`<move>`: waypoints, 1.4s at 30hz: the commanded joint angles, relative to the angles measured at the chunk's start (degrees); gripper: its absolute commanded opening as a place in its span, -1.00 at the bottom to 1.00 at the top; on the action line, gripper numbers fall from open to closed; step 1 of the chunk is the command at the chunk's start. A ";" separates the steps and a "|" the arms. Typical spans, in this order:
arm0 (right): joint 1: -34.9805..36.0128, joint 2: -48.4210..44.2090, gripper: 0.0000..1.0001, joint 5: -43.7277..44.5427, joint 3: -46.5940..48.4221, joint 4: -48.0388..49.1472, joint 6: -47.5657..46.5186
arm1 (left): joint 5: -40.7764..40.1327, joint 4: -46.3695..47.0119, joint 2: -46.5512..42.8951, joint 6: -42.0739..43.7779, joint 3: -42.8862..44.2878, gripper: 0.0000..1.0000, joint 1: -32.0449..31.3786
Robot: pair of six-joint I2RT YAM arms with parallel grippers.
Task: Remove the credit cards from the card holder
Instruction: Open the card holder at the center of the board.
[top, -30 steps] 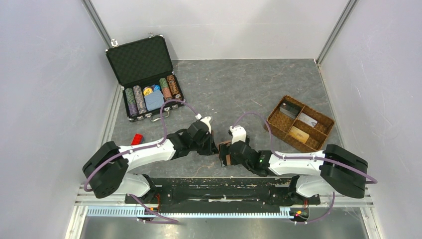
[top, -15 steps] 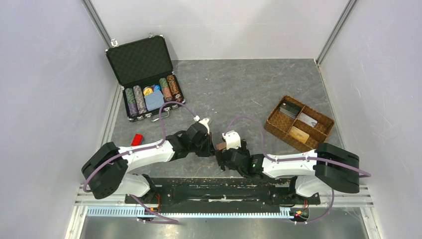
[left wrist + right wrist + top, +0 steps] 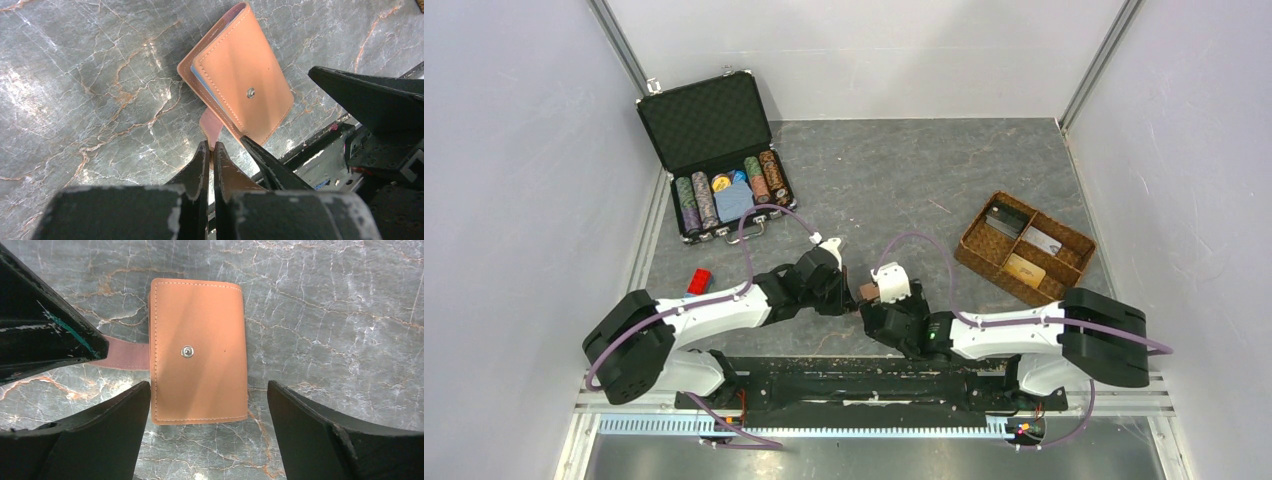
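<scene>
While the left gripper [image 3: 210, 150] pinches the soft tab [image 3: 210, 125], the shut wallet [image 3: 200, 350] lies flat on the table [image 3: 325, 315], straddled by the wide-spread right gripper [image 3: 208, 385]. Leather judged light and limp, so it is best taken by the cover's free edge to fold it open.

card holder [image 3: 197, 350] on table [image 3: 894, 170], chip case [image 3: 704, 120] behind left, tray [image 3: 1046, 218] right

Both arms reach low and inward from their bases, the left arm [image 3: 714, 305] and the right arm [image 3: 1004, 330] meeting nose to nose at the counter's near edge. The left claw [image 3: 210, 147] is pinched shut on the tab of the card holder [image 3: 200, 350]. The right claw [image 3: 209, 390] slants down, its jaws spread wide.
</scene>
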 commanded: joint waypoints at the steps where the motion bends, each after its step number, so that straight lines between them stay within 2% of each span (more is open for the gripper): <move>1: 0.36 -3.54 0.74 4.69 -0.56 -0.22 0.64 | -1.27 -0.02 -1.51 -1.23 -0.83 -0.95 0.18; 15: -0.38 -12.76 0.50 10.20 -2.82 -3.99 -0.48 | -3.31 -2.53 -1.48 -0.09 -1.58 -0.95 0.18; 28: -6.99 -21.39 0.28 5.11 -12.03 -4.71 1.81 | -7.76 -7.75 -2.05 1.59 0.35 -0.96 0.71; 35: -7.78 -23.58 0.10 1.66 -9.87 -5.46 -0.03 | -6.13 -6.99 -1.95 1.91 1.22 -0.95 0.88; 42: -8.14 -26.29 -0.07 -2.03 -2.97 -9.82 -2.03 | -2.21 -3.97 -3.35 0.71 0.86 -0.96 0.89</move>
